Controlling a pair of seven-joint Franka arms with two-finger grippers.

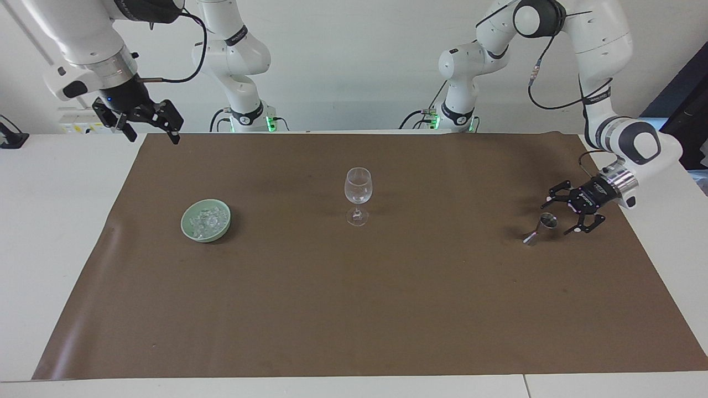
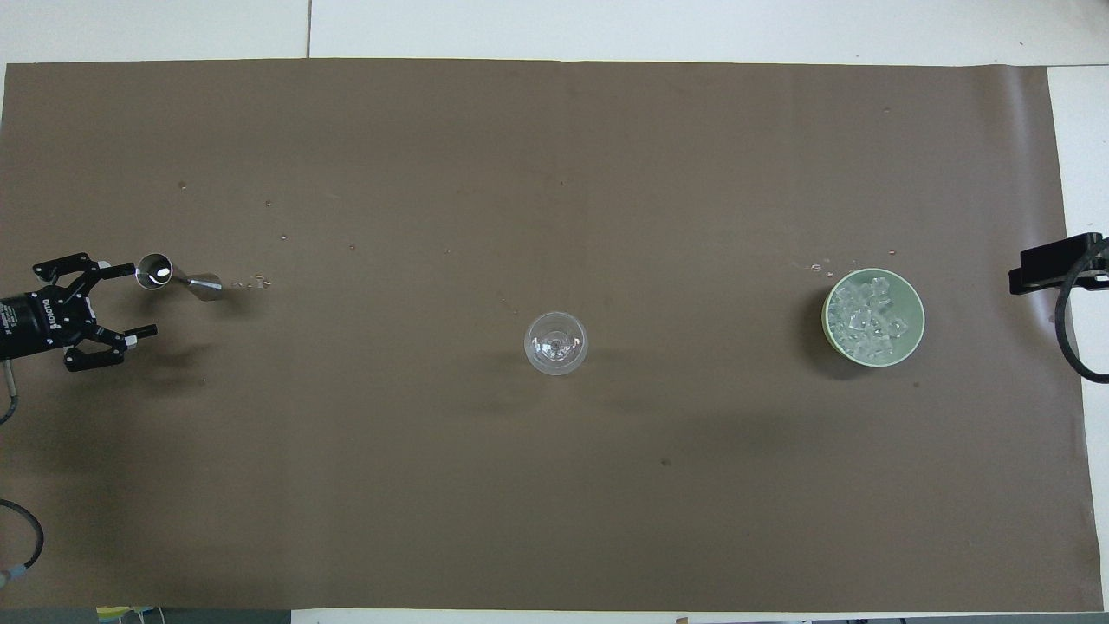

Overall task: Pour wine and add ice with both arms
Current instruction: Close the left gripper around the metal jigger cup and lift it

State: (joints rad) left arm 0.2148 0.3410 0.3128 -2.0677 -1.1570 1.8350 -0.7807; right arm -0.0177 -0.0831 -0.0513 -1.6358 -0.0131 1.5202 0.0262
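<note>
Left gripper (image 1: 557, 215), jaws apart, sits just beside the steel jigger (image 1: 542, 228), while we note the right gripper (image 1: 150, 128) waiting open, well apart from the empty wine glass (image 1: 358, 194); the ice (image 1: 207, 221) remains in its green bowl (image 1: 189, 232), so nothing is poured yet.

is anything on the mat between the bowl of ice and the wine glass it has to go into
Nothing visible. The mat lies bare between the green bowl holding the ice and the wine glass. The right hand waits, open, over the mat's short edge.
</note>
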